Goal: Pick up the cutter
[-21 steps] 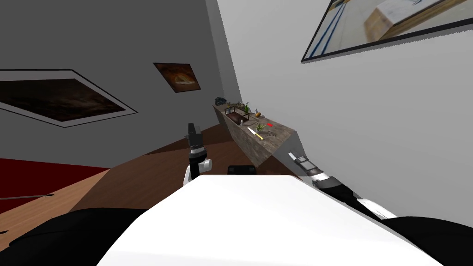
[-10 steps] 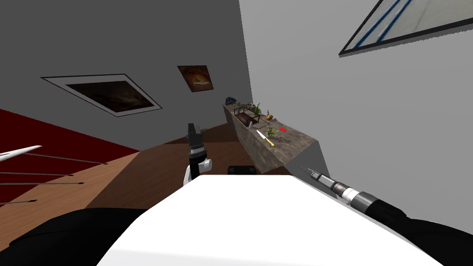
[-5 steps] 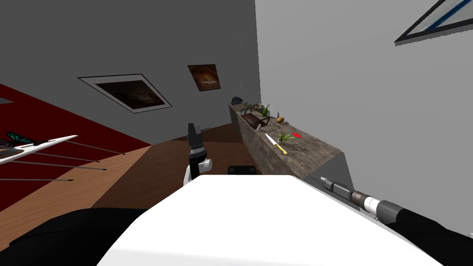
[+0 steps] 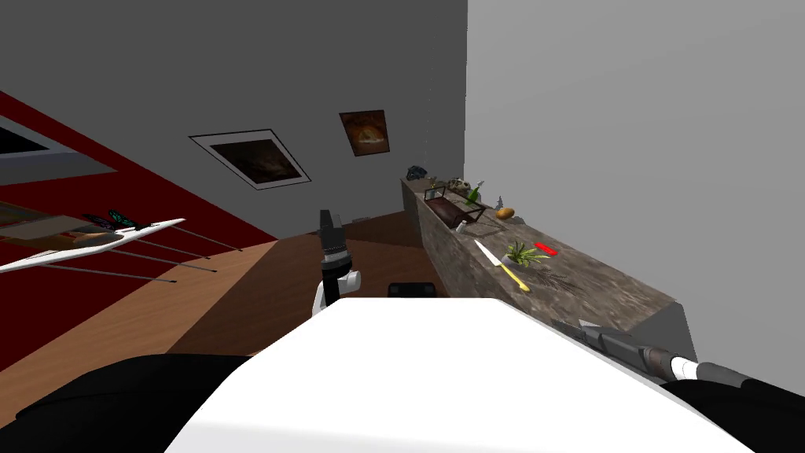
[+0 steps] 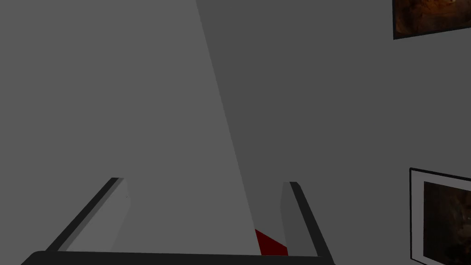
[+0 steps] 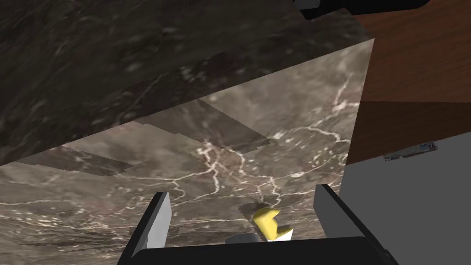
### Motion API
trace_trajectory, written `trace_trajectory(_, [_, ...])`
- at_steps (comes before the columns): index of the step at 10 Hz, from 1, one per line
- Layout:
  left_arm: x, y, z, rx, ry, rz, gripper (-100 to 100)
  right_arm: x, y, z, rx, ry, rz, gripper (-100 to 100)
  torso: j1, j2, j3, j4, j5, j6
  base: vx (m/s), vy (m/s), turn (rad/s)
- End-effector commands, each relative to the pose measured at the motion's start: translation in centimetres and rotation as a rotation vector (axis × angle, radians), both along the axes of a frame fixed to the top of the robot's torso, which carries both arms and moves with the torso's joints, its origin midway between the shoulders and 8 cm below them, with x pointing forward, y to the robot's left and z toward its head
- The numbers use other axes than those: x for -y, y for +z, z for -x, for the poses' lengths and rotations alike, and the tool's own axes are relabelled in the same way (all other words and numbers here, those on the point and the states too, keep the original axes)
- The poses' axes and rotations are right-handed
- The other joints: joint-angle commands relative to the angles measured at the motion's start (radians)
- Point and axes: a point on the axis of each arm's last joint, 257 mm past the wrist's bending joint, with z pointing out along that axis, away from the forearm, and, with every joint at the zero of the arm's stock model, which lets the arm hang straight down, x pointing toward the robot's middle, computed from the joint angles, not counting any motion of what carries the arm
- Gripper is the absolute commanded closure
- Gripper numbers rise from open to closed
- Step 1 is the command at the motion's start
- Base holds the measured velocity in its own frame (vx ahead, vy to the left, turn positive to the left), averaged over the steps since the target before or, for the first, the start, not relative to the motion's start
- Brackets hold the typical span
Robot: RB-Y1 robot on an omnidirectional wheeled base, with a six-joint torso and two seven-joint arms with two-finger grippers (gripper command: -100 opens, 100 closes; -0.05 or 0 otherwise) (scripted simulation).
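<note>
Item: cutter [image 4: 503, 267], white blade and yellow handle, lying flat on the top of a mottled brown stone counter [image 4: 605, 291] that runs along the light grey wall; in the head view the blade points to about 11 o'clock and the handle to about 5 o'clock. Adjacent stock on the counter: a small green plant [image 4: 520, 253] just beside the cutter at its 1 o'clock; a flat red item [image 4: 545, 249] at the plant's 2 o'clock; farther along toward 11 o'clock, an orange-brown round thing [image 4: 505, 212], a dark open-framed tray [image 4: 452, 206] and a green bottle [image 4: 473, 194]. Right gripper [image 4: 567, 323]: at the counter's near end, about 4 o'clock from the cutter's handle; in the right wrist view its fingers [image 6: 158, 221] stand spread apart, gripping nothing, over the veined stone, with the yellow handle end [image 6: 269, 223] lying between them close to the gripper's body and touching neither finger. Left gripper [image 4: 328, 224]: raised over the brown wooden floor [image 4: 259, 291], well apart from the counter at about 9 o'clock from the cutter; in the left wrist view its fingers [image 5: 115, 207] are likewise spread and empty.
</note>
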Motion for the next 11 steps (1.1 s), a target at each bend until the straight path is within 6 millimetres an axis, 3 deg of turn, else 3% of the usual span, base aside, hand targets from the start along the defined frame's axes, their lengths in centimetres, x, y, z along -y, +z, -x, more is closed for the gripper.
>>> trace_trajectory(1, [0.0,0.0,0.0,0.000,0.000,0.000,0,0.9,-0.4,0.4,-0.023,0.019,0.027,-100,0.000,0.000,0.000,0.000,0.000,0.000,0.151,0.090,0.062])
trace_trajectory(7, [0.0,0.0,0.0,0.000,0.000,0.000,0,5.7,-0.1,4.5,-0.173,0.138,0.174,-100,-0.003,0.002,0.001,0.001,-0.001,0.001,0.198,0.102,0.139])
trace_trajectory(8, [0.0,0.0,0.0,0.000,0.000,0.000,0,5.4,-0.2,4.1,-0.159,0.124,0.160,-100,-0.003,0.001,0.000,0.000,-0.001,0.001,0.112,0.039,0.028])
trace_trajectory(9, [0.0,0.0,0.0,0.000,0.000,0.000,0,5.5,-0.2,4.2,-0.161,0.128,0.162,0,-0.006,0.007,0.004,0.001,-0.001,0.001,0.020,0.007,-0.002])
trace_trajectory(10, [0.0,0.0,0.0,0.000,0.000,0.000,0,5.7,-0.5,5.6,-0.153,0.116,0.151,-100,-0.008,0.013,0.007,0.003,-0.002,0.002,0.034,0.018,0.156])
trace_trajectory(11, [0.0,0.0,0.0,0.000,0.000,0.000,0,6.5,-0.3,6.1,-0.163,0.105,0.166,-100,-0.008,0.015,0.008,0.003,-0.002,0.001,0.035,0.010,0.074])
